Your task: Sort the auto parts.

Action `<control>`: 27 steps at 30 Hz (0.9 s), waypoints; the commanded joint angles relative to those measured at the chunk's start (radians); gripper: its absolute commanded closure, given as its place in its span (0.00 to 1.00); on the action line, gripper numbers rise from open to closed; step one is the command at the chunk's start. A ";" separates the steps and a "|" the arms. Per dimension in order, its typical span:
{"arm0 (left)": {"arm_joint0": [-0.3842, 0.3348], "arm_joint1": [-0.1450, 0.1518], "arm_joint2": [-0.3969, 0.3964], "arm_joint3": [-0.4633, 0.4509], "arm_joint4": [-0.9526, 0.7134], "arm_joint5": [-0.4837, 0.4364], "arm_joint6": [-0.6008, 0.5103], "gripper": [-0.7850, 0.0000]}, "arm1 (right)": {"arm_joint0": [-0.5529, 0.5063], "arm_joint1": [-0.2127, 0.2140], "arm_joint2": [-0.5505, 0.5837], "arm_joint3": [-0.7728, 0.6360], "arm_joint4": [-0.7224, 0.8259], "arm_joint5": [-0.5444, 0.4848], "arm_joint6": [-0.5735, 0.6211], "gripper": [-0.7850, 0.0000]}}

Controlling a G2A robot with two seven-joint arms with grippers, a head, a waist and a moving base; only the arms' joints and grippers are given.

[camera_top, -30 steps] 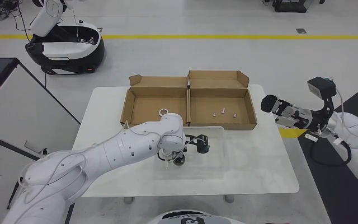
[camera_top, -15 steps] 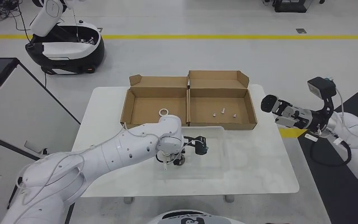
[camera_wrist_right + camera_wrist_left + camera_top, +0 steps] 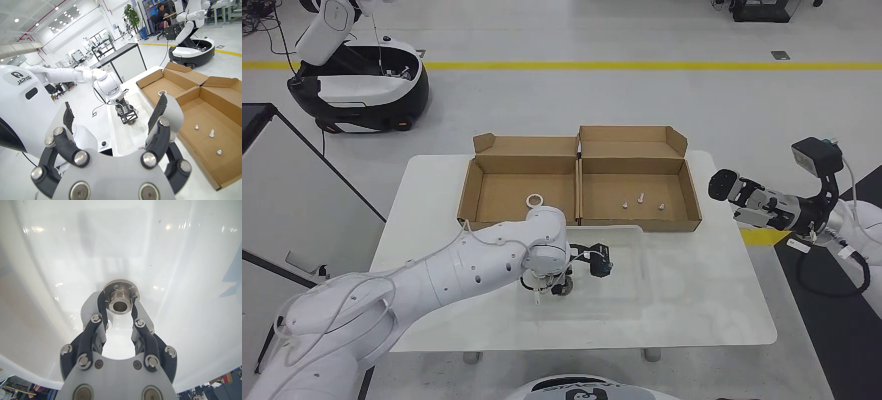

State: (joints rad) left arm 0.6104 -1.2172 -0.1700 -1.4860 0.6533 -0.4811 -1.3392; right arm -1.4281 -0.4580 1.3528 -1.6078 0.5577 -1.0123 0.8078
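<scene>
L gripper [image 3: 118, 303] is inside the white tray [image 3: 627, 295], jaws part open around the flanged hub [image 3: 121, 300]. Ribbed pads [image 3: 101, 308] stand on opposite sides of its collar, not yet gripping it.
Hub: bright silver metal, round flange w/ small drilled holes, raised cyl. collar, open centre bore facing the wrist. Contact w/ tray floor: cannot tell.
R gripper [image 3: 115, 102] is beyond the right edge of the table [image 3: 712, 300], jaws spread wide, holding nothing.
Left carton [image 3: 470, 190]: one ring [image 3: 533, 199]. Right carton [image 3: 690, 195]: three bolts [image 3: 641, 197].
</scene>
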 commanded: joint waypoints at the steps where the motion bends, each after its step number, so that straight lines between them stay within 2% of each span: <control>1: -0.001 -0.001 0.000 0.005 0.000 0.000 0.000 0.56 | 0.000 0.000 0.000 0.000 0.000 0.000 0.000 0.00; 13: -0.001 0.009 0.000 -0.009 -0.003 0.010 -0.010 0.57 | 0.000 0.000 0.000 0.000 0.000 0.000 0.000 0.00; 27: 0.005 0.002 0.000 0.000 0.021 0.009 -0.009 0.67 | 0.000 0.000 0.000 0.000 0.000 0.000 0.000 0.00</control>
State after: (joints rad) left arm 0.6141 -1.2142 -0.1700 -1.4878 0.6721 -0.4735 -1.3468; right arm -1.4281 -0.4580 1.3528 -1.6078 0.5577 -1.0123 0.8078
